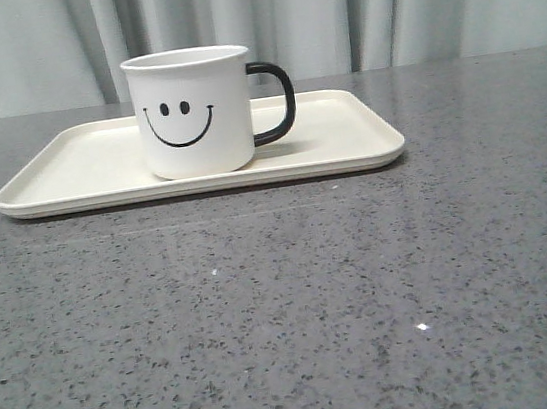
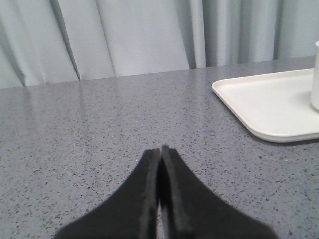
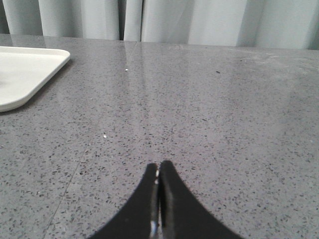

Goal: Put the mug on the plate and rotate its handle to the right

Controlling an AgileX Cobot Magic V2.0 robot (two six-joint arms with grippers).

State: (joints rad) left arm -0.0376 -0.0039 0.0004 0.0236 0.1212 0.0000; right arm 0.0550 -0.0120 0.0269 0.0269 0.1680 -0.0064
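One white mug (image 1: 192, 114) stands upright on the cream plate (image 1: 77, 170), set a little left of the plate's middle and toward its front edge as the front view shows it. Its printed black smiley face looks toward the camera, and the black handle (image 1: 278, 101) sticks out to the right, over bare plate. The plate lies flat on the speckled grey counter (image 1: 288, 313), toward the far side, with pale curtains (image 1: 408, 0) hanging behind it.

Neither hand touches the mug or the plate, and neither appears in the front view. In the left wrist view the left hand (image 2: 160, 149) hangs low over open counter, its two dark fingers pressed together with only a thin seam between them and nothing pinched there. From that camera one rounded corner of the plate (image 2: 269, 107) shows off to one side, well apart from the fingertips, and a sliver of the mug's white wall (image 2: 315, 74) sits at the frame edge.

In the right wrist view the right hand (image 3: 159, 167) is likewise pressed together and holding nothing, low over bare counter. A corner of the plate (image 3: 30, 74) shows at the far side of that picture, well apart from the fingers.
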